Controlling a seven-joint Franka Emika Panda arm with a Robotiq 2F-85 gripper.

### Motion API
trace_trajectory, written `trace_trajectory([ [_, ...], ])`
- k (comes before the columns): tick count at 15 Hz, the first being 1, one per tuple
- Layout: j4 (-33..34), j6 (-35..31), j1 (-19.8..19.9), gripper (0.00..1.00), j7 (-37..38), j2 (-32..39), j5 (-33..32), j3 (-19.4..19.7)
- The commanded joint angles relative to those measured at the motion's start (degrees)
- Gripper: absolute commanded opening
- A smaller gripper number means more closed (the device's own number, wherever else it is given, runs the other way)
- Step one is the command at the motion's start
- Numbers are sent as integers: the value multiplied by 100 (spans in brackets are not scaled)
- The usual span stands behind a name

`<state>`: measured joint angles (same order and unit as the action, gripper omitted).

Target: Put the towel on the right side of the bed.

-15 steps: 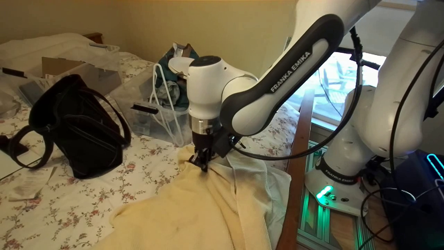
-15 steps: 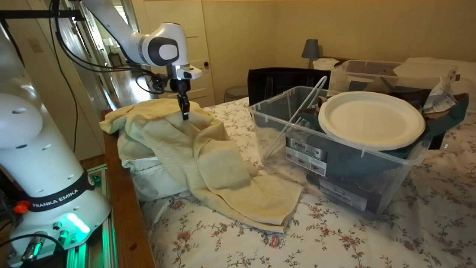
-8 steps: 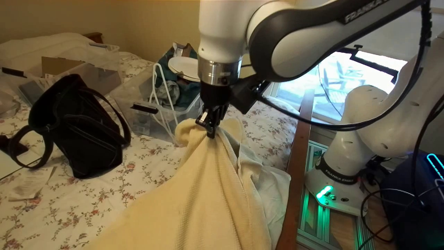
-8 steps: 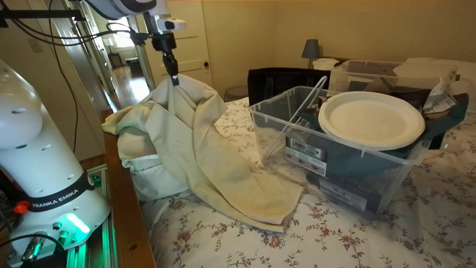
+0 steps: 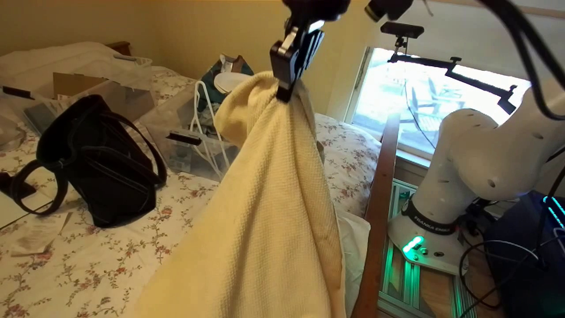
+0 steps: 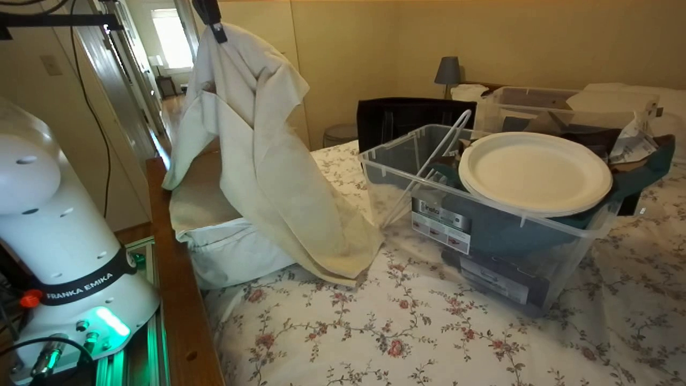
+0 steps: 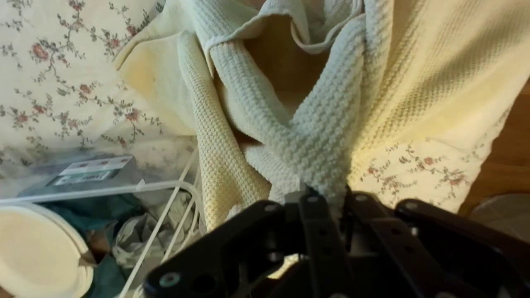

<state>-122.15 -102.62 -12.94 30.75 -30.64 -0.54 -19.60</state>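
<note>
- Hand (image 5: 285, 93): near the upper edge in both exterior views, fingertips downward, pinching a gathered fold of the towel (image 5: 269, 198); in the wrist view this fold enters between the two fingertips
- Towel: cream-yellow, with a knobbly weave, raised to a peak at the hand and falling from it in long pleats; in an exterior view its lower end rests on the flower-printed bed (image 6: 509, 343)
- White bundle (image 6: 236, 257): on the bed, partly behind the hanging towel, just beside the brown wooden side rail (image 6: 185, 300)
- Robot base (image 6: 75, 257): on the far side of that rail from the bedding, a green light glowing low on its body
- Clear bin (image 6: 584, 233): on the bed near the towel's lower end, contact between them cannot be told; white plates (image 6: 536, 171) lie on top of its contents
- Black bag (image 5: 101, 163): on the bed, tilted, its handles spread, well apart from the hand
- Lamp (image 6: 447, 71): grey-shaded, in the background
</note>
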Motion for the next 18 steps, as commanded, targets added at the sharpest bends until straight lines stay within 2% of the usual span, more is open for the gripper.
trace_trajectory([
  [1,1058,395,119,3,-342,-160,-447,-274],
  [5,2317,637,212,3,-779,28,-1052,-616],
  [9,3433,846,289,2,-1309,835,-868,-584],
  [10,3208,566,131,2,-1470,914,-525,-398],
  [11,2122,100,-51,2,-1608,508,-145,-75],
  [12,1941,10,-100,2,-1731,549,105,19],
  [16,596,-1123,-309,2,-2438,828,1302,412],
  [18,-3,-1417,-414,2,-2893,999,1857,541],
])
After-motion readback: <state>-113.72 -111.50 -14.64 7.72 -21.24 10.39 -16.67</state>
